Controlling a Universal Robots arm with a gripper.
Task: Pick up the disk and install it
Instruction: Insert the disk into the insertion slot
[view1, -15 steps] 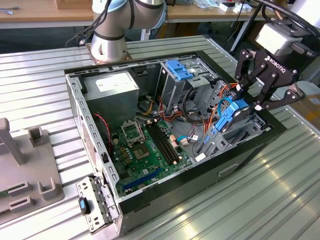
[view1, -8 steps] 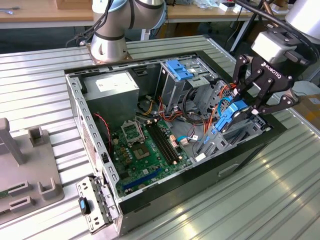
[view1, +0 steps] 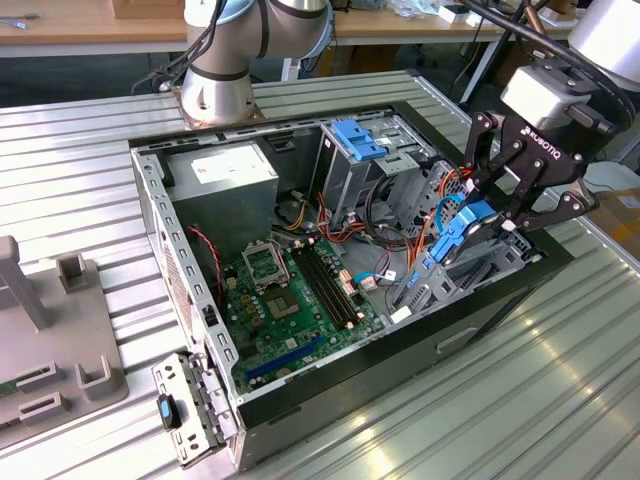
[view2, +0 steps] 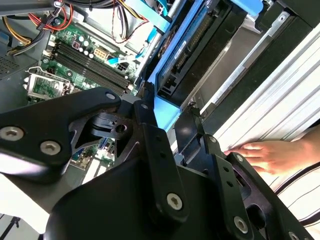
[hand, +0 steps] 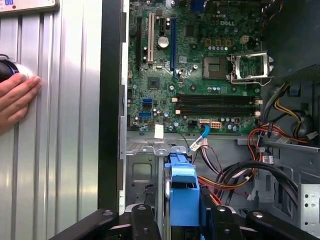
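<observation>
End effector (view1: 492, 215) clamped on disk (view1: 452, 240) by its blue carrier. Disk hangs on edge just below it, long axis slanting down toward the bay (view1: 440, 290) at the exterior view's right of the case (view1: 330, 385).

Plastic and metal, mostly matt, table shiny.
Blue carrier of the disk (view1: 462, 228) glossy smooth plastic; gripper (view1: 488, 222) links matt black; table (view1: 540, 390) ribbed bare metal, reflective; computer case (view1: 152, 205) dull grey sheet metal; motherboard (view1: 300, 310) green, semi-gloss.

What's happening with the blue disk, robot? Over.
Gripper: jaws shut on the disk. Disk inside the open case. Cables close beside it. Hand on table outside.
</observation>
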